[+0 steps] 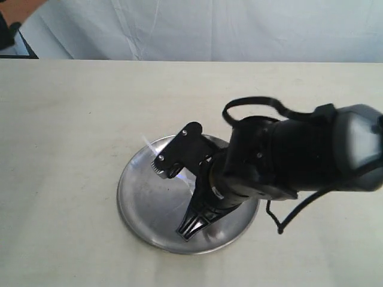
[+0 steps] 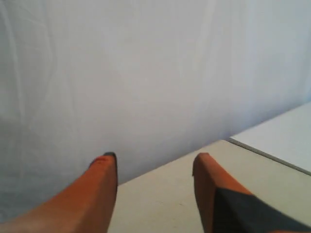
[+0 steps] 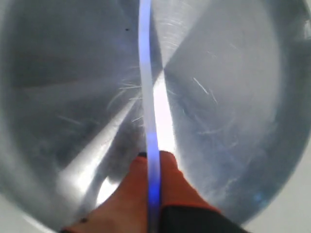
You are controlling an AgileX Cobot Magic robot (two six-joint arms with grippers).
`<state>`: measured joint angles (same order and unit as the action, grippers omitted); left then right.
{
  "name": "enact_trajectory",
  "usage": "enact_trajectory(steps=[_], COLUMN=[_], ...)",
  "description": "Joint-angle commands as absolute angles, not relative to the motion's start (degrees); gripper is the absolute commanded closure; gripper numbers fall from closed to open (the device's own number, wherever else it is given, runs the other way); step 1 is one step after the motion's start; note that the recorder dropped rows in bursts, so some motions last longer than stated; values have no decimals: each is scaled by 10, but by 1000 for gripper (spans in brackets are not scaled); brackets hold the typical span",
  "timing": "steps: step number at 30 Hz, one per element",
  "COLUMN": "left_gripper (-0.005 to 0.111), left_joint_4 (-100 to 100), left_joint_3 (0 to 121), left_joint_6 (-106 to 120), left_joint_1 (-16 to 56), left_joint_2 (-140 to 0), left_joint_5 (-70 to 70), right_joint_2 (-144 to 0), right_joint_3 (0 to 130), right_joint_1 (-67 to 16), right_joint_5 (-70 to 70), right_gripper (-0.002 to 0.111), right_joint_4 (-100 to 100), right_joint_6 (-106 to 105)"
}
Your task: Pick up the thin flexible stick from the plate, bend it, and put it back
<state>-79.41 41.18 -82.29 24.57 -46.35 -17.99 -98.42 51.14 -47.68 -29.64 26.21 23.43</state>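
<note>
The steel plate [image 1: 140,197] lies on the pale table, and in the right wrist view the plate [image 3: 233,73] fills the picture. My right gripper [image 3: 153,154] is shut on the thin flexible stick [image 3: 146,73], which runs straight out from between the orange fingertips above the plate's surface. From the exterior view the right arm [image 1: 287,155] leans over the plate and hides the fingertips; one whitish end of the stick [image 1: 148,143] pokes out past the plate's far-left rim. My left gripper [image 2: 155,158] is open, holds nothing, and faces the white backdrop.
A white cloth backdrop [image 1: 209,30] hangs behind the table's far edge. In the left wrist view a white panel [image 2: 282,136] adjoins the table. A loose black cable [image 1: 281,224] hangs from the right arm beside the plate.
</note>
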Motion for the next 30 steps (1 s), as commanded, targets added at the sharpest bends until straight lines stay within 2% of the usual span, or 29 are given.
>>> enact_trajectory(steps=[1, 2, 3, 4, 5, 7, 8, 10, 12, 20, 30], left_gripper=[59, 59, 59, 59, 59, 59, 59, 59, 59, 59, 59], left_joint_4=[-798, -801, -816, -820, -821, -821, -821, -821, -821, -820, -820], left_joint_3=[415, 415, 415, 415, 415, 415, 415, 415, 415, 415, 415], left_joint_6=[-820, -820, -820, -820, -820, -820, -820, -820, -820, -820, -820], left_joint_1=[248, 248, 248, 248, 248, 248, 248, 248, 248, 248, 248], left_joint_2=[-433, -430, -427, -427, -427, -427, -427, -427, -427, -427, -427], left_joint_5=[-62, -44, -21, -15, -5, -4, 5, 24, 39, 39, 39], right_joint_2=[-1025, -1030, -1036, -1036, -1034, -1018, -1008, -962, -865, -666, -583], right_joint_3=[511, 511, 511, 511, 511, 511, 511, 511, 511, 511, 511], right_joint_1=[-474, -474, -474, -474, -474, -474, -474, -475, -475, -475, -475], right_joint_5=[-266, -266, -263, -263, -264, -290, -299, -317, -344, -401, -403], right_gripper=[107, 103, 89, 83, 67, 60, 62, 77, 109, 108, 108], right_joint_4=[378, 395, 424, 432, 434, 411, 403, 390, 354, 316, 312], right_joint_6=[355, 375, 398, 403, 405, 411, 411, 411, 411, 411, 411])
